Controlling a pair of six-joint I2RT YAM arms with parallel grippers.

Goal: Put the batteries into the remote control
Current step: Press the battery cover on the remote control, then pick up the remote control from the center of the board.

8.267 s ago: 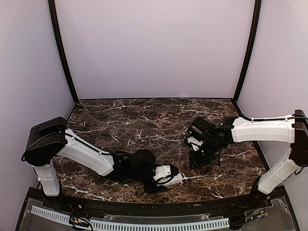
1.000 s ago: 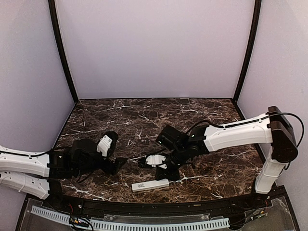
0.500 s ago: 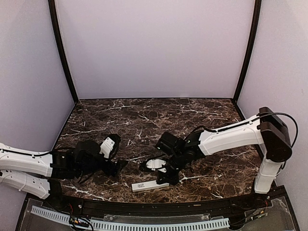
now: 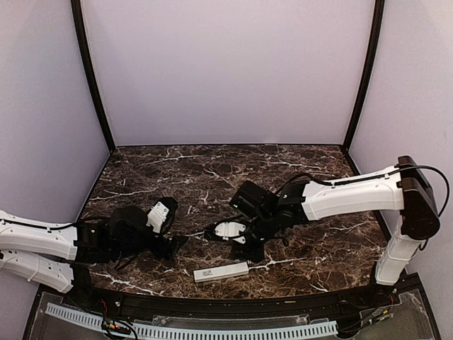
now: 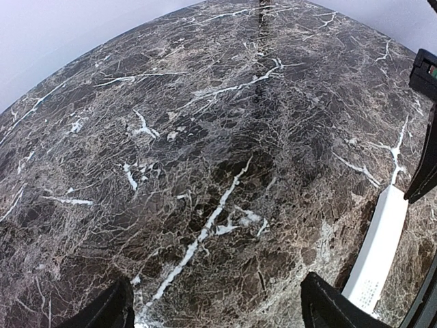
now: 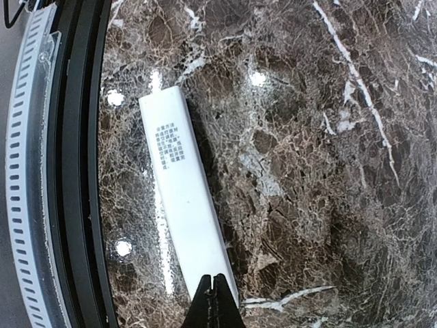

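Note:
The remote control (image 4: 221, 272) is a slim white bar lying flat near the table's front edge, printed side up. It also shows in the right wrist view (image 6: 184, 198) and the left wrist view (image 5: 377, 254). No black section shows. My right gripper (image 4: 247, 253) hangs just above the remote's right end, with its jaws (image 6: 217, 301) shut and nothing between them. My left gripper (image 4: 175, 245) hangs above the table to the left of the remote, with its jaws (image 5: 218, 313) open and empty. No blue batteries are in view.
The dark marble table (image 4: 212, 177) is bounded by a black raised front rim (image 6: 78, 171) just beside the remote. Purple walls close in the back and sides. The right arm's black fingers (image 5: 427, 164) show at the right edge of the left wrist view.
My right gripper dipped to the remote's right end half a second ago and has now lifted and drawn back a little. The remote has barely moved since then; the left arm had already lifted and moved away to the left.

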